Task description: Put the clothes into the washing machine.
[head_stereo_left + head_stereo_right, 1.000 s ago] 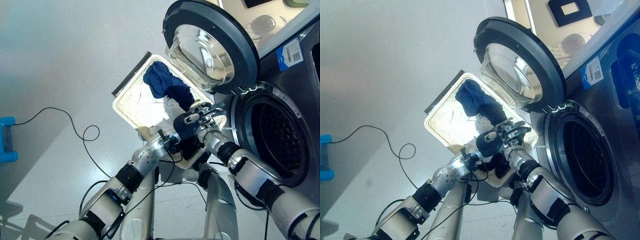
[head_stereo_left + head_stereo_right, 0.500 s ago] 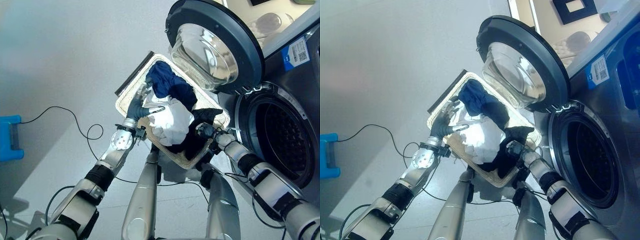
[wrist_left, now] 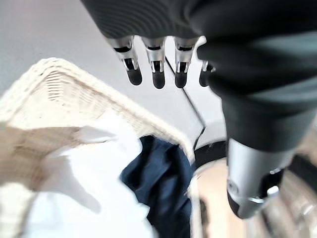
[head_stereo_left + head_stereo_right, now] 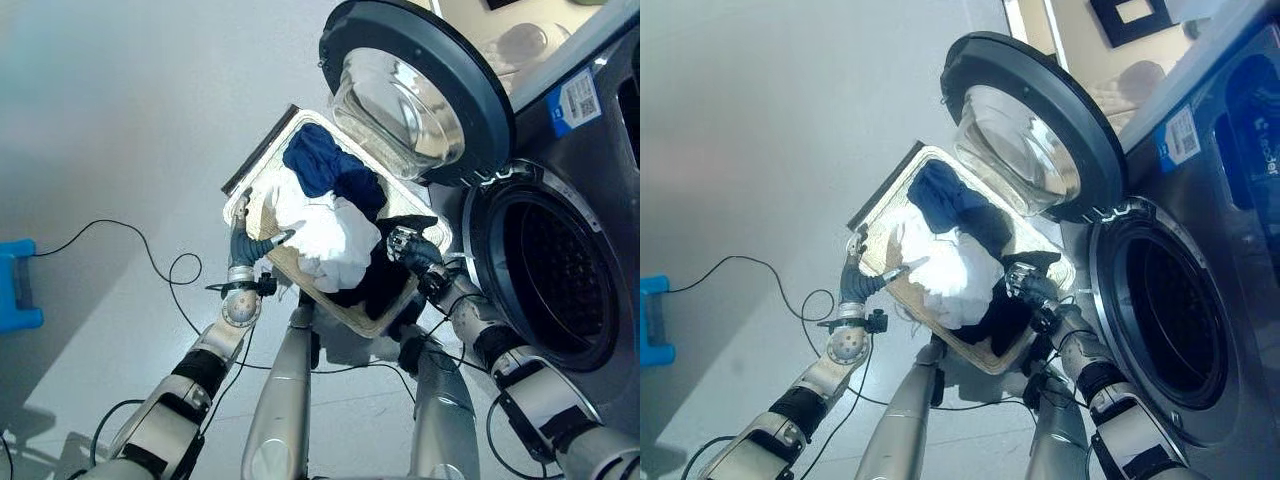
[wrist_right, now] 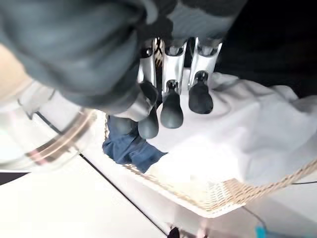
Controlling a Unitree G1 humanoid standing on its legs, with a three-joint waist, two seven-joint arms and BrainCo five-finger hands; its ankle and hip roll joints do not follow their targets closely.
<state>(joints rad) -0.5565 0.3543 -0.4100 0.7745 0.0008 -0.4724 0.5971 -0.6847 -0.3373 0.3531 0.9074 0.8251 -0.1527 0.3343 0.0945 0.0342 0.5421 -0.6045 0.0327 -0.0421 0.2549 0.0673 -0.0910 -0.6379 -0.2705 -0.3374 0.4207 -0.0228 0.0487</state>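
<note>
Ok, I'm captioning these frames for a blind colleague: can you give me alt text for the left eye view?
A wicker laundry basket holding blue, white and black clothes sits on the floor below the washing machine's open door. The left hand is at its near-left rim, the right hand over the black cloth; the drum looks empty.

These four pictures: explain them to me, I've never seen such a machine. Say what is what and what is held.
It is a two-armed humanoid robot. Two pictures look down from its head; the other two come from cameras on its wrists. A wicker basket stands on the floor beside a washing machine whose round door is swung open. In the basket lie a white garment, a blue garment and a black garment. The left hand is open at the basket's edge. The right hand, fingers curled, is over the black garment; whether it grips the cloth cannot be told.
</note>
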